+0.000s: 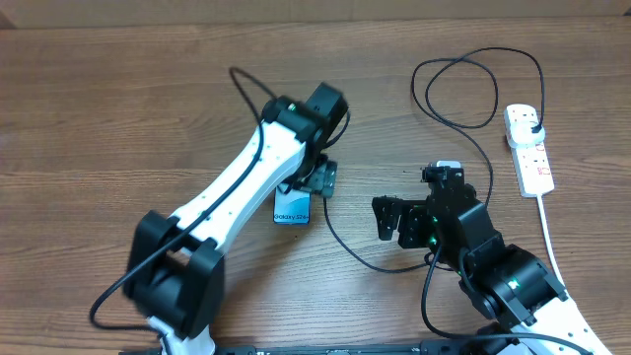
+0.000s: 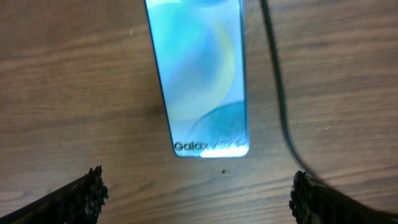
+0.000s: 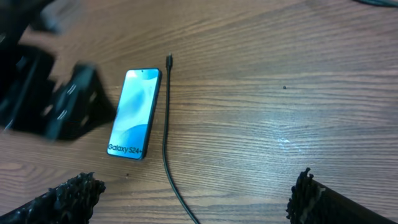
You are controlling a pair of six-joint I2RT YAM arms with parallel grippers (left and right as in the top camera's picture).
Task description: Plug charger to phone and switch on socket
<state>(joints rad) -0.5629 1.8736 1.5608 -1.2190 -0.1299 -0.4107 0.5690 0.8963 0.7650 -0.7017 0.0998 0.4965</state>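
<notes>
The phone (image 1: 292, 210) lies flat on the wooden table with its blue screen up, half under my left gripper (image 1: 317, 179). In the left wrist view the phone (image 2: 202, 81) lies just ahead of the open, empty left gripper (image 2: 198, 196). The charger cable (image 1: 340, 242) runs along the phone's right side (image 2: 277, 93). In the right wrist view its connector tip (image 3: 169, 60) lies beside the phone's (image 3: 134, 112) far end, apart from it. My right gripper (image 3: 196, 199) is open and empty, over the cable (image 3: 166, 130). The socket (image 1: 532, 158) lies at the far right with the black plug (image 1: 532, 123) in it.
The socket's thick white cord (image 1: 554, 251) runs down the right side past my right arm. The charger cable makes a wide loop (image 1: 463, 59) at the back right. My right gripper (image 1: 386, 219) sits right of the phone. The left gripper shows blurred in the right wrist view (image 3: 56, 102).
</notes>
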